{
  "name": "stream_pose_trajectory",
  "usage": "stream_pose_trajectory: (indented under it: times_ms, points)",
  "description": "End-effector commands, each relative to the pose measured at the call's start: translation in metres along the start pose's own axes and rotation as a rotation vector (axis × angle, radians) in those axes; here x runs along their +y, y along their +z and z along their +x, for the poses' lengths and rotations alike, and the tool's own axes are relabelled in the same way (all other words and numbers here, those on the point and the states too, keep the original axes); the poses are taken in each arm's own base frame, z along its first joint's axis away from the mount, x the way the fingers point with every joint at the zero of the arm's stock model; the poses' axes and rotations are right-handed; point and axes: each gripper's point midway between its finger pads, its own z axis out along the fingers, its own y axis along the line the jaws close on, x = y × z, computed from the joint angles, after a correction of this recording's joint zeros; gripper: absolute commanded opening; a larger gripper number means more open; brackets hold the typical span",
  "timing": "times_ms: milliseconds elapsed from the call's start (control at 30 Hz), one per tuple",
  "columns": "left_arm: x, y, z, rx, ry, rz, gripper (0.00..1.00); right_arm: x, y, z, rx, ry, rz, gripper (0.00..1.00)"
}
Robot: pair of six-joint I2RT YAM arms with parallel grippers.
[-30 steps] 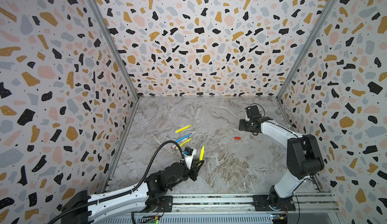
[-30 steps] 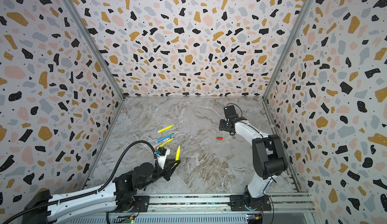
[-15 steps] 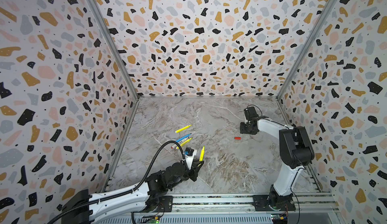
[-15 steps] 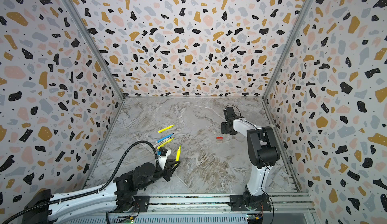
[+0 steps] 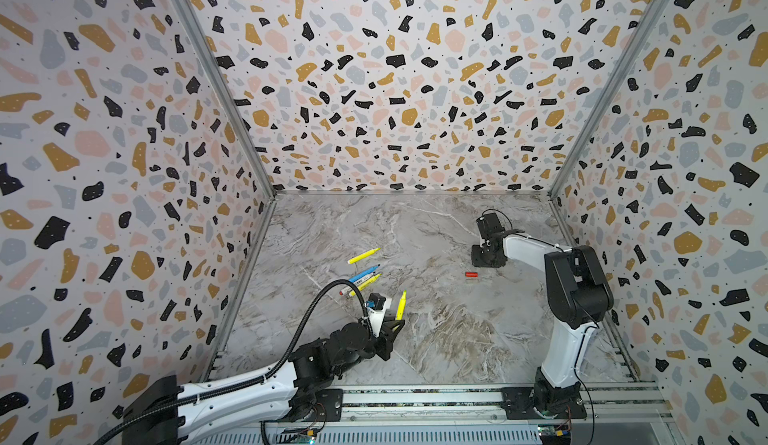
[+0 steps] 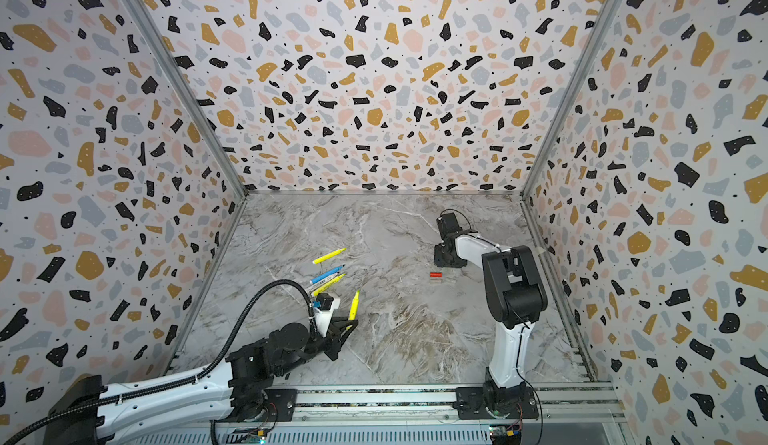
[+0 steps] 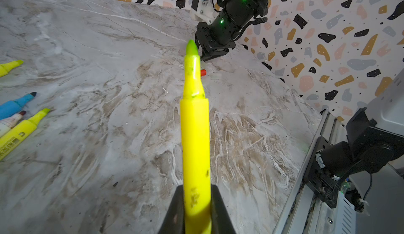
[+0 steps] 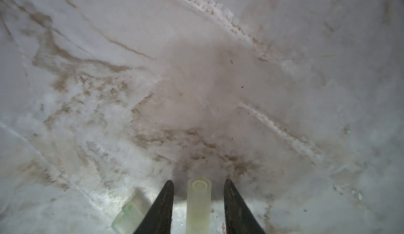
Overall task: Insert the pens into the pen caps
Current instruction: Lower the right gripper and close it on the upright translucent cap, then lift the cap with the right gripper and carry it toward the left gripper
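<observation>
Yellow plastic marker pen (image 7: 194,134), light and stiff, is pinched by its tail in the left gripper (image 7: 195,188), while the right gripper (image 8: 198,181) has its jaws apart around a pale translucent tube cap (image 8: 198,202) on the marble table (image 8: 196,69), not touching it I think, and it looks slippery, so squeeze mid-body.

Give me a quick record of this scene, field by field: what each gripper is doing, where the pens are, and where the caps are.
Left gripper: shut on the held yellow pen, bare tip pointing away from the arm
Right gripper: open, low over the table, jaws either side of a clear cap, a gap on each side
Loose pens: far yellow pen, blue pen, near yellow pen, white pen, all lying uncapped
Other caps: red cap lying near the right gripper; second clear cap just outside one jaw
</observation>
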Motion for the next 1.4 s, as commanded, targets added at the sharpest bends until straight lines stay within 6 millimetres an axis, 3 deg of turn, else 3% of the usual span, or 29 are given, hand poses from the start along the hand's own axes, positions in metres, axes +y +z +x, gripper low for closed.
stream_pose_trajectory:
  times_ms: [0, 533, 933, 1067, 1200, 1367]
  points:
    - [-0.002, -0.001, -0.013, -0.042, 0.004, -0.003, 0.07, -0.001, -0.002, -0.003, 0.005, -0.013, 0.025, 0.36]
    - [-0.001, -0.001, -0.012, -0.041, 0.002, -0.002, 0.07, -0.004, 0.005, 0.016, 0.035, -0.006, 0.03, 0.23]
    - [-0.004, -0.002, -0.014, -0.045, -0.004, 0.008, 0.07, 0.002, -0.021, 0.005, -0.029, -0.003, -0.012, 0.11]
    - [-0.005, -0.002, -0.016, -0.046, -0.003, 0.014, 0.07, 0.018, -0.053, -0.005, -0.104, -0.019, -0.111, 0.1]
    - [-0.007, -0.003, -0.018, -0.049, -0.002, 0.019, 0.07, 0.048, -0.102, -0.009, -0.202, -0.062, -0.267, 0.09]
    - [-0.015, 0.001, -0.021, -0.061, -0.016, 0.057, 0.07, 0.092, -0.187, -0.002, -0.371, -0.116, -0.578, 0.08]
